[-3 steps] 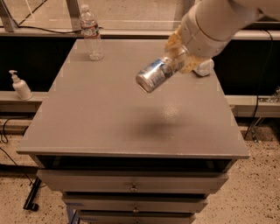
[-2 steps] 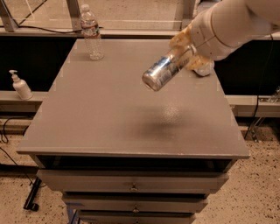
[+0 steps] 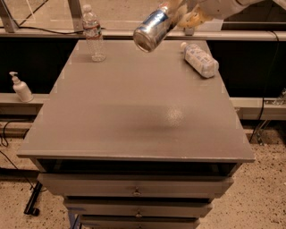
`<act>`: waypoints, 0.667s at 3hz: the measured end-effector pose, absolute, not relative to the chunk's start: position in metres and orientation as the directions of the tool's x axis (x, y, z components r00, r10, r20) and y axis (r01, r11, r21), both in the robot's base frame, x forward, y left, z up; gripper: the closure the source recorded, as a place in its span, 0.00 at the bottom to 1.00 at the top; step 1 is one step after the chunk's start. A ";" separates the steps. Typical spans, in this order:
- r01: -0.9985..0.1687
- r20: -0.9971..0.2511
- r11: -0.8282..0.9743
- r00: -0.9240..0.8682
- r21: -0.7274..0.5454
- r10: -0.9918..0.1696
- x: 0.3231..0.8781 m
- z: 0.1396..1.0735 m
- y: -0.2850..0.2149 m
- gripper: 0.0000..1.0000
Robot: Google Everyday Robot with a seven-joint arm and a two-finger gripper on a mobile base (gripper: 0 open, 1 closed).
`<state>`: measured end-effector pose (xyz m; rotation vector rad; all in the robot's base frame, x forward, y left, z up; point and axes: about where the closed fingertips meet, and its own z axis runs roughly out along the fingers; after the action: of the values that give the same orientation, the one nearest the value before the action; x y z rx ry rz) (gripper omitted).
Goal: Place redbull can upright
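The redbull can (image 3: 152,29) is a silver and blue can held tilted in the air, its round end facing me, high above the back of the grey table (image 3: 134,107). My gripper (image 3: 181,13) is at the top edge of the camera view, shut on the can's far end. The arm runs off to the upper right. The can touches nothing on the table.
A clear plastic water bottle (image 3: 92,32) stands upright at the table's back left corner. A white-labelled plastic bottle (image 3: 200,59) lies on its side at the back right. A soap dispenser (image 3: 20,87) stands on a ledge to the left. Drawers (image 3: 134,190) sit below the tabletop.
My gripper has lifted the can up and toward the back of the table. The white-labelled bottle, hidden behind the arm before, now shows.
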<state>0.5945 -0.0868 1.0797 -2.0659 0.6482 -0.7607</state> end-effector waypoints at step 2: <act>-0.107 0.340 -0.551 0.686 -0.827 -0.643 0.595 1.082 -0.087 1.00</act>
<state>0.5947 -0.0867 1.0824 -2.0582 0.5750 -0.8130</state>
